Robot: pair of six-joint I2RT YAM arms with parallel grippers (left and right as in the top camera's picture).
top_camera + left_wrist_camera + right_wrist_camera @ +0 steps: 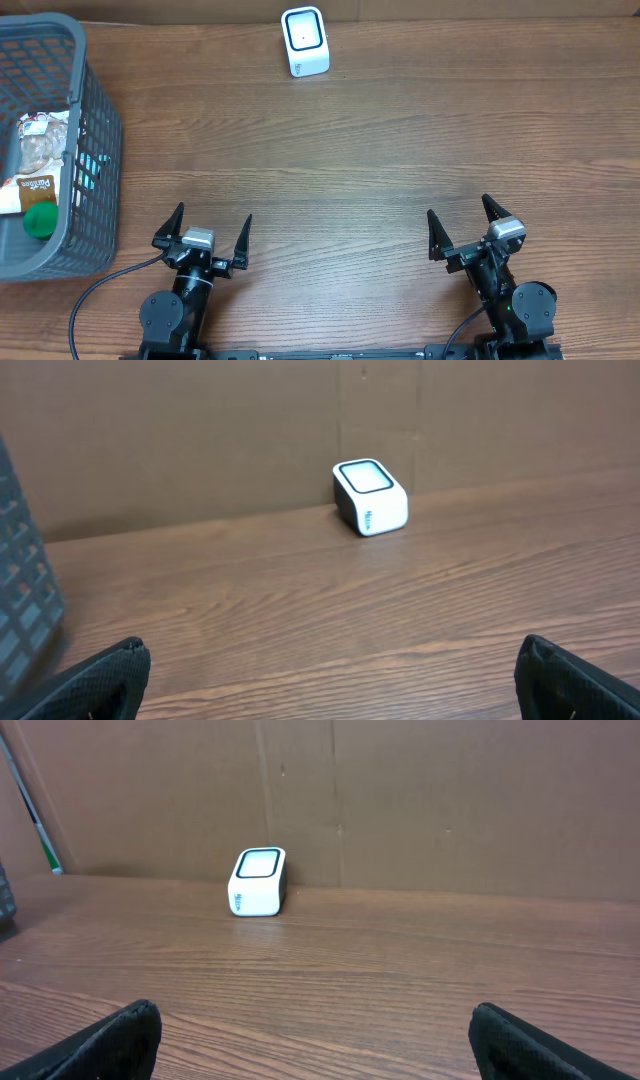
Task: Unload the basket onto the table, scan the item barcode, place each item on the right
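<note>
A small white barcode scanner (304, 41) with a dark window stands at the table's far edge, also seen in the left wrist view (370, 496) and right wrist view (259, 881). Packaged items (38, 160) lie inside a grey basket (95, 150) at the far left; no barcode can be made out. My left gripper (211, 226) (330, 650) hovers open near the front edge, nothing between its fingers. My right gripper (462, 216) (315, 1015) is also open and empty at the front right. Both are far from the scanner, but the left one is near the basket.
A brown cardboard wall (400, 800) backs the wooden table (360, 170). Black cables (95, 300) trail from the arm bases at the front edge. The basket also holds a green round thing (41, 220).
</note>
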